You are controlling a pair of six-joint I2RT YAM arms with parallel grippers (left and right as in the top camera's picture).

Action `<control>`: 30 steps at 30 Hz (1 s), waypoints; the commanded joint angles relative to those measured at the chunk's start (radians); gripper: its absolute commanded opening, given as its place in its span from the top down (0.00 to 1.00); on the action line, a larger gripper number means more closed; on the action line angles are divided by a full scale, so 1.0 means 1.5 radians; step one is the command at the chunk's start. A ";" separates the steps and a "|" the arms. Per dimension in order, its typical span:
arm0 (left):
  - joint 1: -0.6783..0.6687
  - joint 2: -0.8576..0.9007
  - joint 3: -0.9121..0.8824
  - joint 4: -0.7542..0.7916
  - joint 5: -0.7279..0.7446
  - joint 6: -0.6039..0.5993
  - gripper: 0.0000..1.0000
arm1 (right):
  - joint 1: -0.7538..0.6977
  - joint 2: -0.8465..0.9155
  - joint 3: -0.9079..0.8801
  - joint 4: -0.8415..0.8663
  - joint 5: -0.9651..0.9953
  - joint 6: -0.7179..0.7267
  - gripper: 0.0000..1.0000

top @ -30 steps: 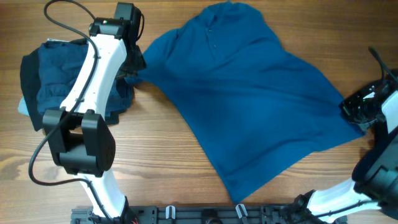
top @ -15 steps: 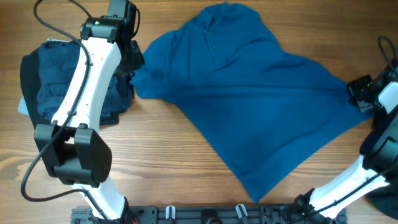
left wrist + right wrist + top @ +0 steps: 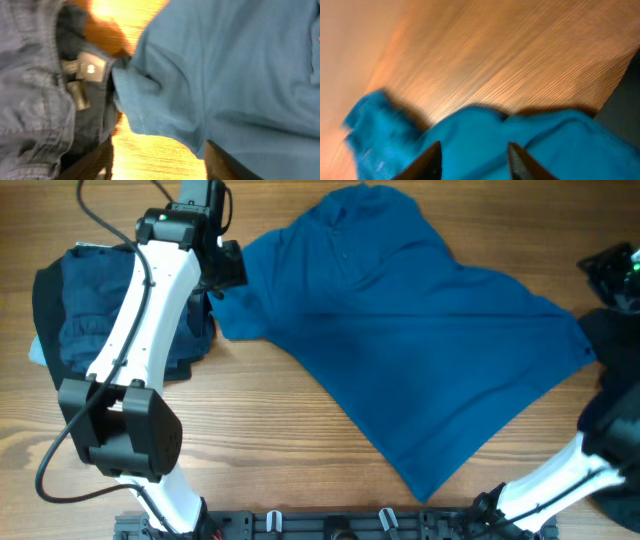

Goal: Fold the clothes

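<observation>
The clothes are chiefly a medium-blue polo shirt (image 3: 400,330) lying spread on the wooden table, collar at the back and hem toward the front right. My left gripper (image 3: 228,265) hovers at the shirt's left sleeve (image 3: 150,105). It is open, with bare wood between its fingers (image 3: 100,165). My right gripper (image 3: 606,266) is at the far right, behind the shirt's right corner. In the right wrist view it (image 3: 474,145) stands open high above blue cloth (image 3: 470,130), gripping nothing.
A pile of dark navy and black clothes (image 3: 90,315) lies at the left, under my left arm and touching the sleeve. Denim from that pile (image 3: 35,100) fills the left of the left wrist view. A black rail (image 3: 330,525) runs along the front edge.
Both grippers went from shut to open and let go of the shirt. The right gripper drew back toward the far right. The shirt's right side now lies stretched further right.
</observation>
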 commanded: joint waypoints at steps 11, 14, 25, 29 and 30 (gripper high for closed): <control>0.002 0.107 -0.104 0.038 0.022 0.001 0.19 | 0.073 -0.317 0.021 -0.259 -0.054 -0.138 0.35; 0.002 0.143 -0.118 0.046 0.017 0.000 0.20 | 0.142 -0.317 0.017 -0.326 -0.036 -0.187 0.35; 0.002 0.202 -0.124 0.092 0.017 -0.005 0.96 | 0.437 -0.302 -0.203 -0.303 0.116 -0.160 0.35; 0.010 0.177 -0.114 0.074 0.024 -0.005 0.96 | 0.520 -0.290 -0.341 -0.226 0.113 -0.143 0.37; 0.013 0.163 -0.110 0.070 0.027 -0.005 0.96 | 0.546 -0.287 -0.376 -0.200 0.113 -0.140 0.37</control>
